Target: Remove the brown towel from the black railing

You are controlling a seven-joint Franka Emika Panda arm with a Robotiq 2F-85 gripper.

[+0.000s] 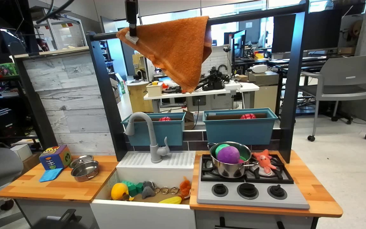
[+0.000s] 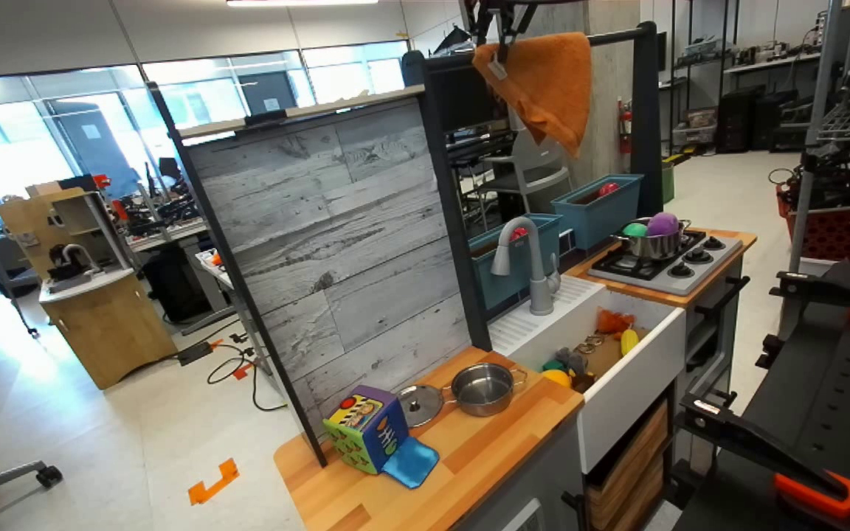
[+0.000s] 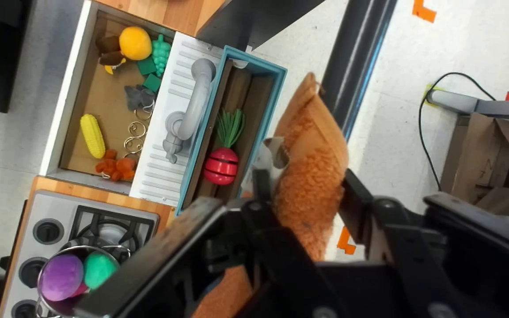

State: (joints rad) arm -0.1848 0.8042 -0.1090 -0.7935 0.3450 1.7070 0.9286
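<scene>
The brown towel (image 1: 178, 44) hangs over the black railing (image 1: 253, 15) in both exterior views, with its loose part hanging in a point. It also shows in the other exterior picture (image 2: 554, 81). My gripper (image 1: 132, 30) is above the towel's left end, with a fingertip against its front near a white tag. In the wrist view my gripper (image 3: 305, 185) has its fingers part-way apart, one on each side of the towel (image 3: 314, 181). The right fingertip is close to or touching the cloth. The railing (image 3: 356, 66) runs out beyond the towel's corner; the part between my fingers is covered.
Below are a grey faucet (image 1: 151, 136), a sink (image 1: 141, 208) holding toys, and two teal planters (image 1: 238, 130). A pot (image 1: 230, 171) with toy balls stands on the stove (image 1: 249, 200). Black upright posts (image 1: 294, 82) bear the railing. A grey wood panel (image 2: 336, 243) stands beside them.
</scene>
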